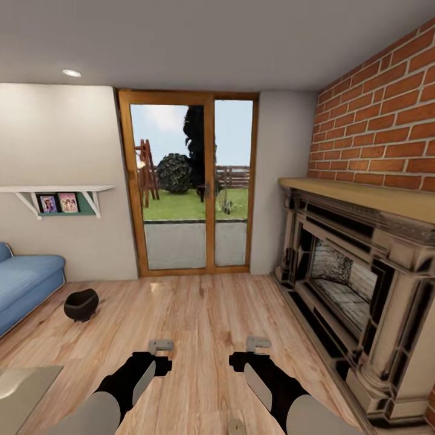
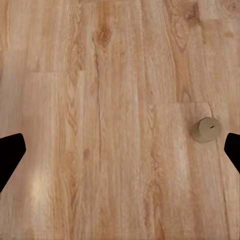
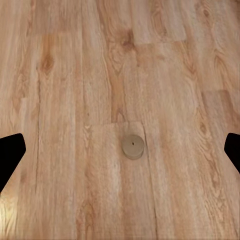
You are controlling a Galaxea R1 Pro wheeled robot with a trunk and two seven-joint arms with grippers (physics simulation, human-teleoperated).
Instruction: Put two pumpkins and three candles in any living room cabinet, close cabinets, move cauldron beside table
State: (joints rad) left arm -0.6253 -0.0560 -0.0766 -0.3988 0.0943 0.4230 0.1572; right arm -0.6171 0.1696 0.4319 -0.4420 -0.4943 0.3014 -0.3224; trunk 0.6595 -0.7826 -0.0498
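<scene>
The robot stands on a wooden floor (image 1: pixel 205 314) and looks at a glass door (image 1: pixel 188 181) at 12 o'clock. Grass and a bush show through the glass. A brick wall (image 1: pixel 380 115) and a big fireplace (image 1: pixel 356 278) are at 2 o'clock. A blue sofa (image 1: pixel 24 281) is at 9 o'clock, with a white shelf (image 1: pixel 57 190) holding two little pictures above it.

The cauldron (image 1: pixel 81 304) is black and round. It sits on the floor at 10 o'clock, near the end of the sofa and well apart from both arms. A corner of the worktop (image 1: pixel 24 383), grey and shiny, peeks in at 8 o'clock.

Both arms reach out low in front. The left pincer (image 1: pixel 161 345) and the right pincer (image 1: pixel 258 344) hang over bare floor and hold nothing. In each wrist view the two dark fingers sit far apart at the edges, so both pincers are spread wide and released.

One candle (image 3: pixel 133 147) stands upright on the floor. In the right wrist view it is between the fingers, down below them. In the left wrist view the candle (image 2: pixel 205 130) is close to one finger (image 2: pixel 233 150). A bit of it shows at the bottom edge of the head view, at 6 o'clock.
</scene>
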